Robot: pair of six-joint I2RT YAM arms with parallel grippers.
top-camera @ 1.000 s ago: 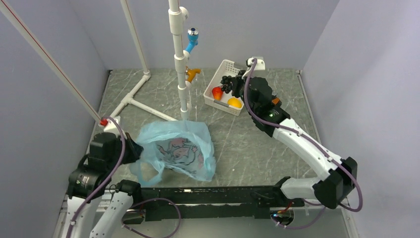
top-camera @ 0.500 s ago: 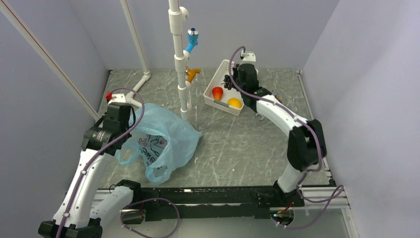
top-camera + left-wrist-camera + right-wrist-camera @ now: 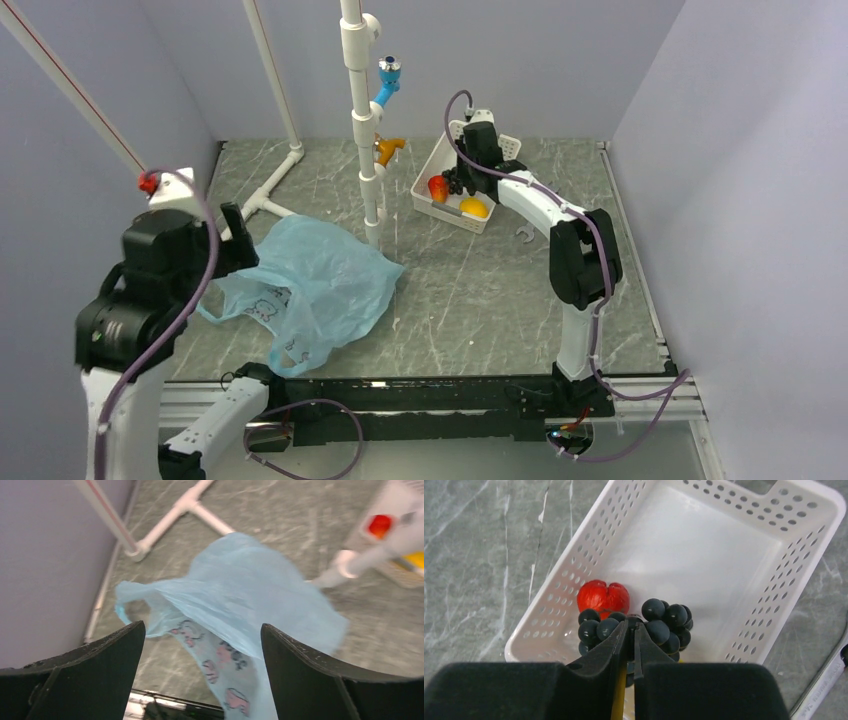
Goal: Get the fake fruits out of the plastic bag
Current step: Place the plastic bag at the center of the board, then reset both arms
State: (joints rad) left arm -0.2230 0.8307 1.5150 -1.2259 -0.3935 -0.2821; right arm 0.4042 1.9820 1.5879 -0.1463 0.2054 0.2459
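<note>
The light-blue plastic bag [image 3: 312, 284] lies slumped on the table's left half, its cartoon prints facing up [image 3: 235, 595]. My left gripper [image 3: 238, 238] hangs above the bag's left edge, open wide, and the bag shows below between its fingers [image 3: 202, 630]. Inside the white basket [image 3: 500, 150] lie a red-orange fruit [image 3: 438, 187] [image 3: 603, 596] and a yellow-orange fruit [image 3: 474, 207]. Near the height of the basket's rim, my right gripper [image 3: 462, 176] [image 3: 631, 625] is pinched shut on the middle of the dark grapes [image 3: 666, 622].
A white pipe stand [image 3: 362, 120] with blue and orange fittings rises between bag and basket; its base pipes [image 3: 262, 205] run to the back left. A small wrench [image 3: 522, 236] lies on the table to the right of the basket. Grey walls close three sides.
My left gripper has opened and let go of the bag, and the arm has risen and swung left. The bag has sunk flatter. My right gripper carried the grapes down to the basket.
</note>
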